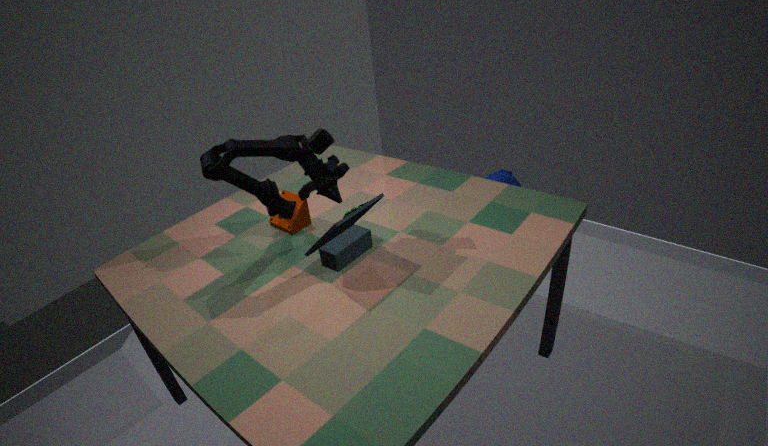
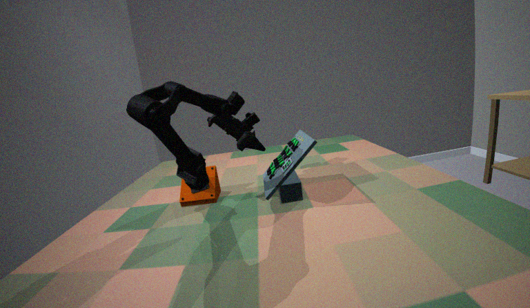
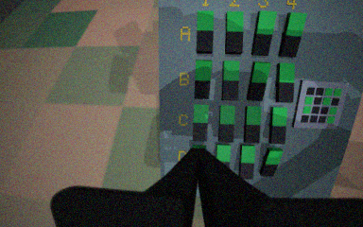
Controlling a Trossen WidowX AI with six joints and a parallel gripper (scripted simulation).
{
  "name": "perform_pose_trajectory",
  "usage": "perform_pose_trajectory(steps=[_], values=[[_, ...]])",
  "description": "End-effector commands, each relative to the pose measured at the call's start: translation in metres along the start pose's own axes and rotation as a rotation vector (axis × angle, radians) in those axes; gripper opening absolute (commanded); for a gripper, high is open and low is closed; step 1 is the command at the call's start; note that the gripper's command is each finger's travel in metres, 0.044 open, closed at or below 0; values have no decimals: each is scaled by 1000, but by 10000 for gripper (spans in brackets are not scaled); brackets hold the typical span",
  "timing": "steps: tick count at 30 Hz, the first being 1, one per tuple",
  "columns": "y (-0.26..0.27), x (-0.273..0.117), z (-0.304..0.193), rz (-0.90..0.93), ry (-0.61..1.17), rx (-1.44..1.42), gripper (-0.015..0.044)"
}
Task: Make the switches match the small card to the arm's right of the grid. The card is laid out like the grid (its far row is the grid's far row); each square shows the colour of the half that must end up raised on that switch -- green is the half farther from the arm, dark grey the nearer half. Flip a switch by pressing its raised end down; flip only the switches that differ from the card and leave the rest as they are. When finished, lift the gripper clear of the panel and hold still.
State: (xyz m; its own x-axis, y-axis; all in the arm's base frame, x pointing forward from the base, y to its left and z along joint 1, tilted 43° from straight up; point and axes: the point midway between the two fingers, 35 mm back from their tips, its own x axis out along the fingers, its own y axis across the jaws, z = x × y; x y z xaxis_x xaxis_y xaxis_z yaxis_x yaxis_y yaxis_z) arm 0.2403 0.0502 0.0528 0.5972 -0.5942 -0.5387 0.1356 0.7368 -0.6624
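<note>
The tilted blue-grey panel point(image 3: 171, 96) point(image 2: 272, 186) carries lettered rows A to D and numbered columns 1 to 4 of green and dark grey switches. My gripper point(image 1: 340, 200) point(image 2: 264, 149) point(image 3: 198, 154) is shut and empty, held off the panel's arm side. In the wrist view its tips cover most of switch D1. The card point(image 3: 299, 120) reads, far row first: dark, dark, green, green; green, dark, green, dark; green, dark, dark, green; dark, dark, dark, green. I cannot tell for sure which half is raised on each switch.
The panel rests on a dark block point(image 1: 346, 249) point(image 2: 290, 193) on the patchwork table point(image 1: 396, 356) point(image 2: 375, 222). The arm's orange base point(image 1: 299, 217) point(image 2: 199, 195) stands nearby. A blue object point(image 1: 502, 177) shows beyond the table, and a wooden shelf point(image 2: 493, 140) stands at the right.
</note>
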Motion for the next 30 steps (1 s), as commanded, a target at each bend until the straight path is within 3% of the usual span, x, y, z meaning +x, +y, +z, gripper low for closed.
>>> perform_pose_trajectory(steps=[1, 30], values=[[-4, 22, -5, -17, -11, -11, 0], [-5, 47, -6, -19, -14, -10, 0]])
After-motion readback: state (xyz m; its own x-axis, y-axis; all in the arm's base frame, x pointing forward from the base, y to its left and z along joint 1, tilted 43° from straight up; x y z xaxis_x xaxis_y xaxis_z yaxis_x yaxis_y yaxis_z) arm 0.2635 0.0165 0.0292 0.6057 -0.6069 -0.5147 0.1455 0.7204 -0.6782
